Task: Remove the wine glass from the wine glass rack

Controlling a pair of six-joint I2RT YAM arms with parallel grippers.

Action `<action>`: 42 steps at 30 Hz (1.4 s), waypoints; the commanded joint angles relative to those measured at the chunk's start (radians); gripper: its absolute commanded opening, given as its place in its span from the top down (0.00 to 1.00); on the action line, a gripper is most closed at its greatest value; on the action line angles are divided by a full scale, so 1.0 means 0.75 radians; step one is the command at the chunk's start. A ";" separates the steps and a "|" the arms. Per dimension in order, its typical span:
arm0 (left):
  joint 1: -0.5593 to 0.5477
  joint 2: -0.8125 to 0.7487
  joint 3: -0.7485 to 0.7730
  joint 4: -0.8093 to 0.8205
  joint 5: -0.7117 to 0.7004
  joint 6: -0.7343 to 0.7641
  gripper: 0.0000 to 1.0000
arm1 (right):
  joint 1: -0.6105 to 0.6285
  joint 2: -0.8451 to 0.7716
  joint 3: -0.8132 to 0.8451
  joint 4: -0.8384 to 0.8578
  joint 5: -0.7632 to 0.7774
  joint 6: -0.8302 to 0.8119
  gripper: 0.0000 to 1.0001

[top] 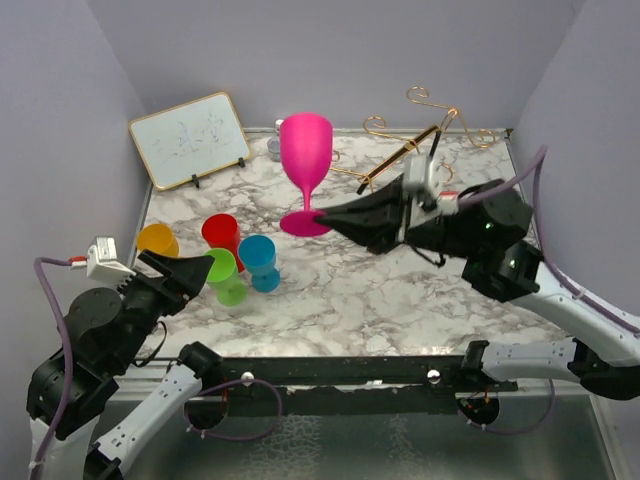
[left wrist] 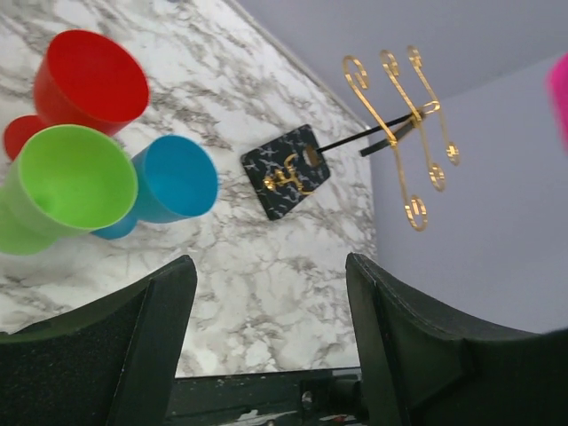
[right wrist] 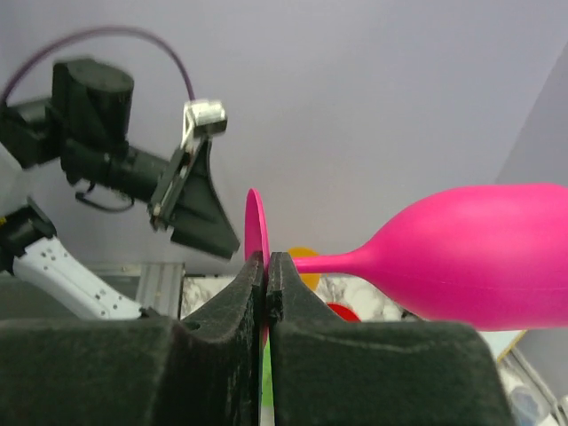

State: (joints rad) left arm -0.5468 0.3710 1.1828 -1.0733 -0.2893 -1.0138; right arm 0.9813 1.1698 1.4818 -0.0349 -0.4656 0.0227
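1. One marble counter (top: 400, 290) is carrying everything.
2. One wine glass rack (top: 405, 152) is standing upper right in the top view. Its patterned base is showing in the left wrist view.
3. One pink wine glass (top: 305, 150) is being held upright, apart from the rack, with the right gripper (top: 322, 213) pinching its foot tight.
4. Four cups are clustering lower left: orange cup (top: 157, 240), red cup (top: 222, 233), green cup (top: 225, 275), blue cup (top: 260, 260).
5. The left gripper (top: 200, 262) is gaping wide, empty.
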 commanded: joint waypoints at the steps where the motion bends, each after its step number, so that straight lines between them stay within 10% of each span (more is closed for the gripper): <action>1: 0.005 0.039 0.104 0.145 0.135 -0.016 0.29 | 0.355 -0.031 -0.273 -0.114 0.741 -0.389 0.99; 10: 0.006 0.036 0.027 0.243 0.441 -0.195 0.29 | 0.838 0.021 -0.768 0.690 1.521 -0.934 0.99; 19: 0.020 0.023 -0.111 0.290 0.671 -0.314 0.32 | 0.878 0.262 -0.812 1.197 1.545 -1.324 0.99; 42: 0.038 -0.016 -0.283 0.423 0.693 -0.352 0.50 | 0.976 0.467 -0.755 1.480 1.461 -1.519 0.99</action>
State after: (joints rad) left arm -0.5247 0.3775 0.9886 -0.8066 0.2176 -1.2613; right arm 1.6848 1.5265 0.9241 1.0027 0.6498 -1.1046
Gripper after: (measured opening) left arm 0.547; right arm 0.018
